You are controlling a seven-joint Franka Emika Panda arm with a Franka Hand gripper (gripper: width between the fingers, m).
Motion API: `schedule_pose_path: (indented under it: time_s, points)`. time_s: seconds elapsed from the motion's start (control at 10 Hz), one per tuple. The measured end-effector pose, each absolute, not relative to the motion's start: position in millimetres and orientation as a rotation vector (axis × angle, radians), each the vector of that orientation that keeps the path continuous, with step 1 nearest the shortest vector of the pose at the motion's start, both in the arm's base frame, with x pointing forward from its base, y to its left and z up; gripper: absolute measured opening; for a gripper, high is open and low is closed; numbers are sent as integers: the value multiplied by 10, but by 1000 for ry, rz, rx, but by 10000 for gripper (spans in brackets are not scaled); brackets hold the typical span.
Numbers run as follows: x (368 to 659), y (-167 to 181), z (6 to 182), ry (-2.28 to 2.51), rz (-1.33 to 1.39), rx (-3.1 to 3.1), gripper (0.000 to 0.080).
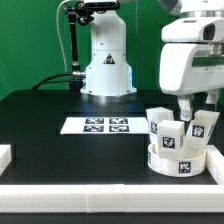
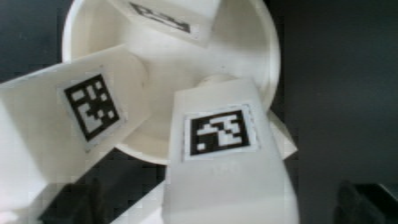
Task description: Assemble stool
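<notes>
gripper partly behind stool legs

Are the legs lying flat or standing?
Standing. In the exterior view three legs rise from the seat, tags facing sideways; none lies flat.

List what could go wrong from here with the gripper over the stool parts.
1. The legs stand crowded and tilted on the round seat; closing on one may knock over its neighbours.
2. The open gripper hovers just above them, so descending off-centre could jam a finger against a leg.
3. The seat sits near the white rails; a shove may push it against them.
</notes>
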State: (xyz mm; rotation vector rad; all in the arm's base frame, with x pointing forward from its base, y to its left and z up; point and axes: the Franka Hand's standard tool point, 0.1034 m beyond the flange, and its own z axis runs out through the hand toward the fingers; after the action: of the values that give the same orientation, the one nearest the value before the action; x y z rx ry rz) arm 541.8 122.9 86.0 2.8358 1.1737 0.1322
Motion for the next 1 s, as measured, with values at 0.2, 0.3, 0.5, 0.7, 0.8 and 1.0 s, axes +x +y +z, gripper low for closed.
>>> schedule_pose_path:
  time_s: [0.2, 0.3, 0.5, 0.7, 0.8, 1.0]
  points:
    - [5396, 1232, 826, 1156, 126, 2843, 510]
    - [5394, 1229, 819, 1152, 124, 2845, 510]
    - [5395, 1222, 818, 1138, 124, 2851, 340]
    - [5395, 1219, 818, 1081, 126, 2875, 340]
    - [5395, 1220, 817, 1039, 128, 2892, 340]
    - [5395, 1219, 817, 779, 136, 2980, 340]
